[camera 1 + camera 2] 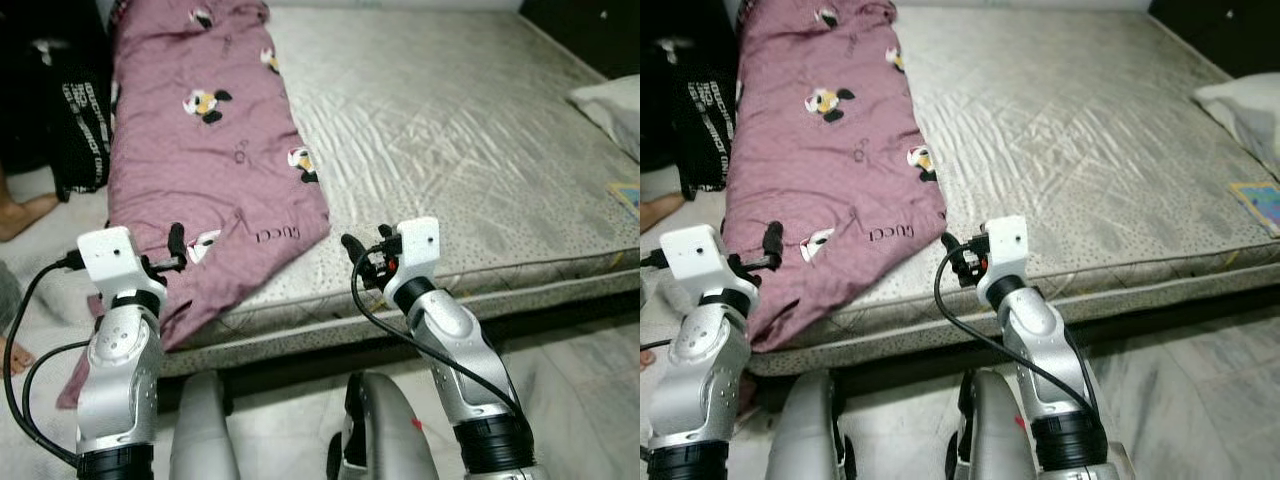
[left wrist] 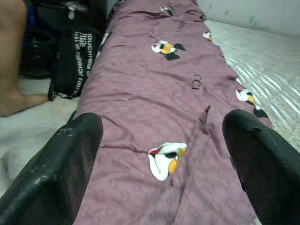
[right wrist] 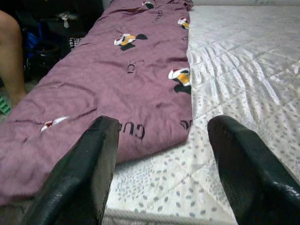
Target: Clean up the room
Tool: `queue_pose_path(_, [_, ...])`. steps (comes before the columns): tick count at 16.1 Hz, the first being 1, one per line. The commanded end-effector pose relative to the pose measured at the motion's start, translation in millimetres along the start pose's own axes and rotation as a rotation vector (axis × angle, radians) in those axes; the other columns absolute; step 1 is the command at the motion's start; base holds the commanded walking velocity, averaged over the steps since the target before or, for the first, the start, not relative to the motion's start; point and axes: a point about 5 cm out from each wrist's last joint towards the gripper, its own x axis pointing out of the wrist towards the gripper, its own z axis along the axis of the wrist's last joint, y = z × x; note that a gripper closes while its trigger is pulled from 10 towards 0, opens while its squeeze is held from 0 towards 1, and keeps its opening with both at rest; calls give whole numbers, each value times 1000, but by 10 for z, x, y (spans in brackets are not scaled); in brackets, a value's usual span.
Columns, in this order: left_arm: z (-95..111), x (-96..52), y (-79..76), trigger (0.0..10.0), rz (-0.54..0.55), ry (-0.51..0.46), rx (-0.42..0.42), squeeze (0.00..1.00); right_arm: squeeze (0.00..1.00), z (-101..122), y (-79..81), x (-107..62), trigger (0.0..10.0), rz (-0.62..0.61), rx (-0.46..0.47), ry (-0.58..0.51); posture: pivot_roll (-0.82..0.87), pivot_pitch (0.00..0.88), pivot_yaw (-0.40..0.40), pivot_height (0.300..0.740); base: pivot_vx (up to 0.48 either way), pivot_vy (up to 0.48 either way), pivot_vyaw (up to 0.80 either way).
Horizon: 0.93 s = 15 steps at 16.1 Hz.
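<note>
We stand at the foot of the mattress point(image 1: 450, 130) with both arms raised toward the purple blanket point(image 1: 200, 150), which lies along its left side and spills over the near edge toward the floor. Our left gripper point(image 1: 176, 250) hovers over that hanging corner, fingers spread wide and holding nothing; our right gripper point(image 1: 362, 262) is likewise parted and empty, just beside the blanket's near right corner, probably so each can take a corner. The mattress is bare, grey and quilted, low on a pale floor. A black bag point(image 1: 85, 125) and a person's bare foot point(image 1: 25, 215) sit to the left, a pillow point(image 1: 610, 105) far right.
</note>
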Motion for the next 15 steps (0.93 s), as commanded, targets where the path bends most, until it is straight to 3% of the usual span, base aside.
queue_pose_path(1, [-15, -12, -14, 10000, -9, 1, -4, 0, 0, 28, -21, -12, 10000, -5, -4, -3, -70, 119, -98, 579, 270, 0, 0])
queue_pose_path(9, [-47, -9, -33, 10000, -15, 9, -9, 0, 0, 49, -34, -32, 10000, -17, -11, -14, -71, 118, -97, 579, 288, 0, 0])
queue_pose_path(11, [-47, 0, -46, 10000, -5, 1, -10, 0, 0, 50, -42, -35, 10000, -18, -12, -15, -78, 109, -93, 579, 0, 0, 0])
queue_pose_path(15, [-181, 42, -21, 10000, 11, 109, -31, 0, 0, 65, -45, -35, 10000, -14, -9, -23, -79, 125, -100, 579, 0, 0, 0])
